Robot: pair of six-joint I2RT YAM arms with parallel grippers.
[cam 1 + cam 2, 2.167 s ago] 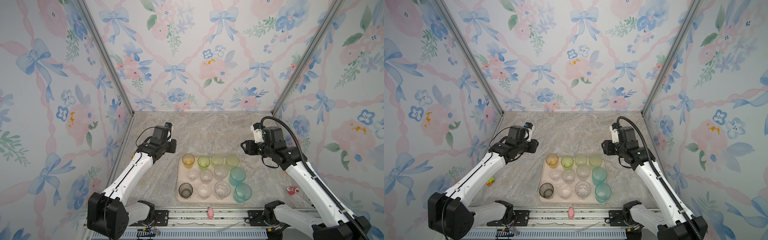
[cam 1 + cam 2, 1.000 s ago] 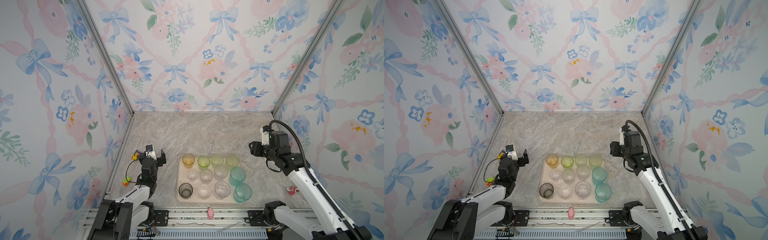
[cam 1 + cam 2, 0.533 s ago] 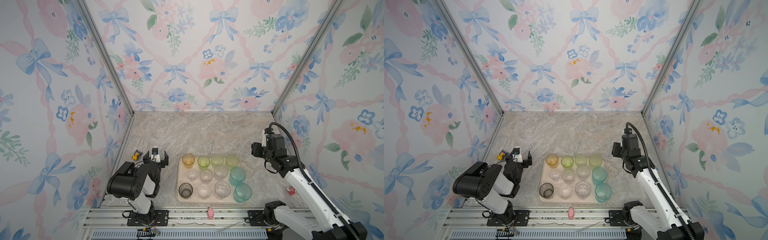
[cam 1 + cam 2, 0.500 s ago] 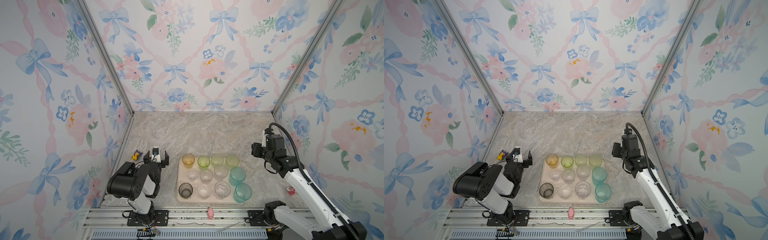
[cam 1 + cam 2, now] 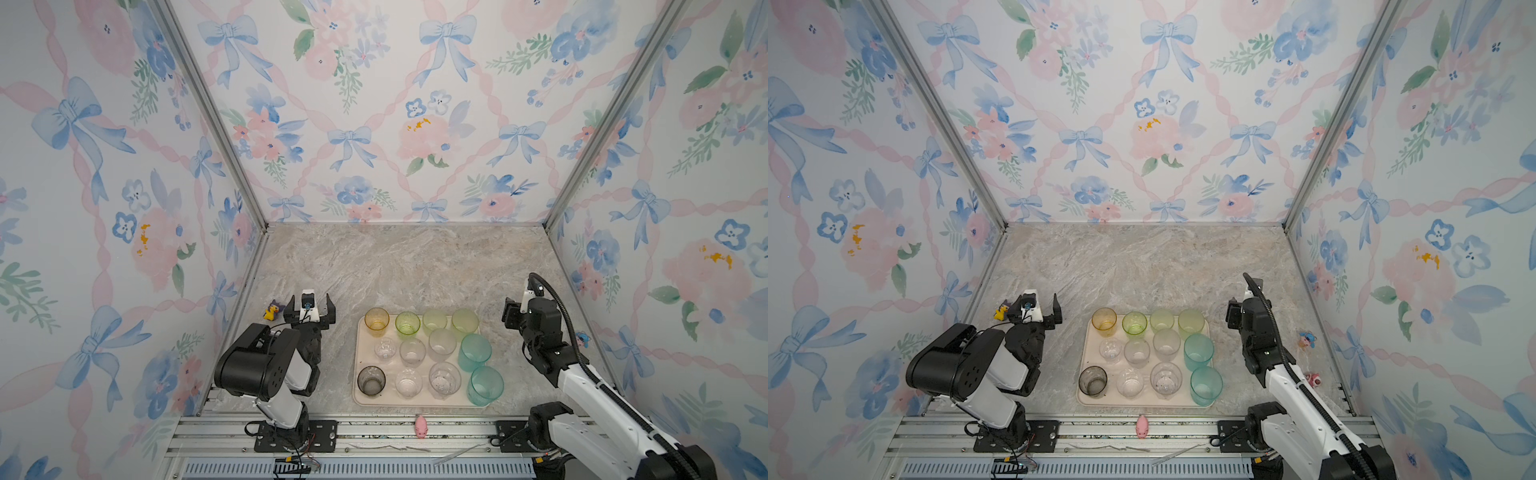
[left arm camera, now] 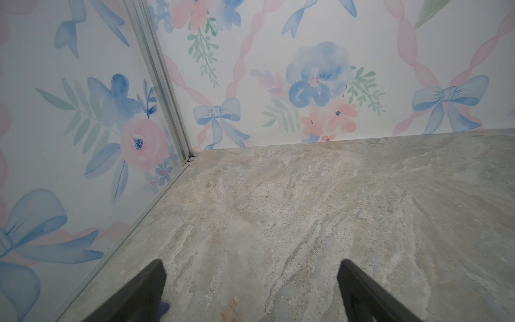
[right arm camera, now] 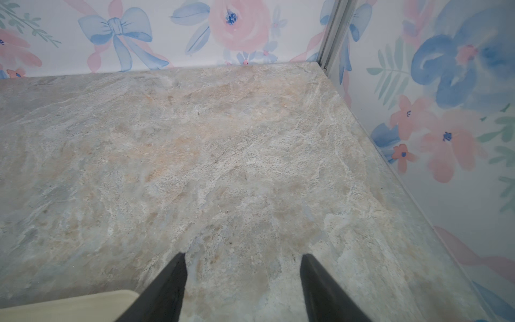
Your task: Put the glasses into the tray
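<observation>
The left pincer is spread wide, the right only part open, and both hold nothing. From afar I see the left pincer [image 6: 250, 267] over marbled stone worktop [image 6: 306, 209] to the left of the flat cream rectangular tray [image 5: 382, 400], the right pincer [image 7: 242, 258] off its right edge; I judge they stand clear so as not to knock the load. All the translucent tumbler-shaped glasses [image 5: 441, 343] in view, amber, green, clear, smoky grey and teal, stand inside that tray, packed in tight rows to fit. Each is upright, long axis vertical, open mouth facing up.
</observation>
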